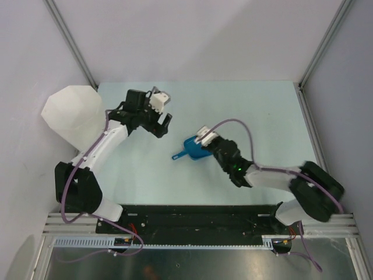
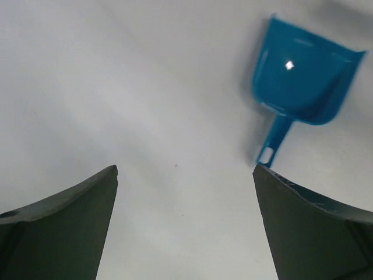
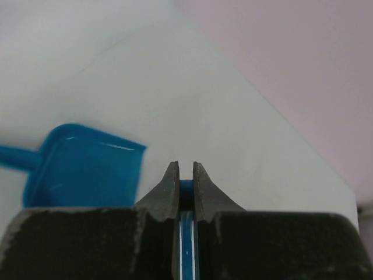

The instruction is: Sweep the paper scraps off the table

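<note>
Pale table; right gripper tight on blue strip.

On the pale green worktop a blue dustpan lies near the middle, handle toward the near left corner, with the right pincer at its far rim and the left pincer hanging between it and the white faceted bin at the far left corner.

No writing, label, brand or number can be read in any view. The surface and the blue dustpan show plain; the white block on the left wrist seems blank, though it is too small to be sure.
</note>
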Action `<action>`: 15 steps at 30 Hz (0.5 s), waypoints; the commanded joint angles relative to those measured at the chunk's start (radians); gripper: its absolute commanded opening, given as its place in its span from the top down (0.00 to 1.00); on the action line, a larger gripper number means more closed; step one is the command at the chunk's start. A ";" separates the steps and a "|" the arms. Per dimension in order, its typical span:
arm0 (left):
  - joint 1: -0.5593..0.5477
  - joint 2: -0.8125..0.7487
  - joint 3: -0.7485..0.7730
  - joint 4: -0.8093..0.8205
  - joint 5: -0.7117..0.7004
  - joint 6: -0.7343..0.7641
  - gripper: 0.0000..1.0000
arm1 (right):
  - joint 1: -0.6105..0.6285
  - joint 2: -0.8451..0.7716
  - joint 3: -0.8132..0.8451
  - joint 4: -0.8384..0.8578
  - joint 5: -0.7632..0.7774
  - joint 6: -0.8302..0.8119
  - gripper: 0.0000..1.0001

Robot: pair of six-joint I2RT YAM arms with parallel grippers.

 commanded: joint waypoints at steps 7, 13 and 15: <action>0.098 0.000 -0.228 0.153 -0.027 -0.034 0.00 | 0.191 0.461 0.154 0.397 -0.069 -0.360 1.00; 0.131 -0.006 -0.241 0.182 -0.056 -0.025 0.00 | 0.231 0.487 0.201 0.239 -0.083 -0.319 0.56; 0.134 0.003 -0.240 0.185 -0.076 -0.023 0.00 | 0.263 0.444 0.204 0.203 -0.076 -0.306 0.01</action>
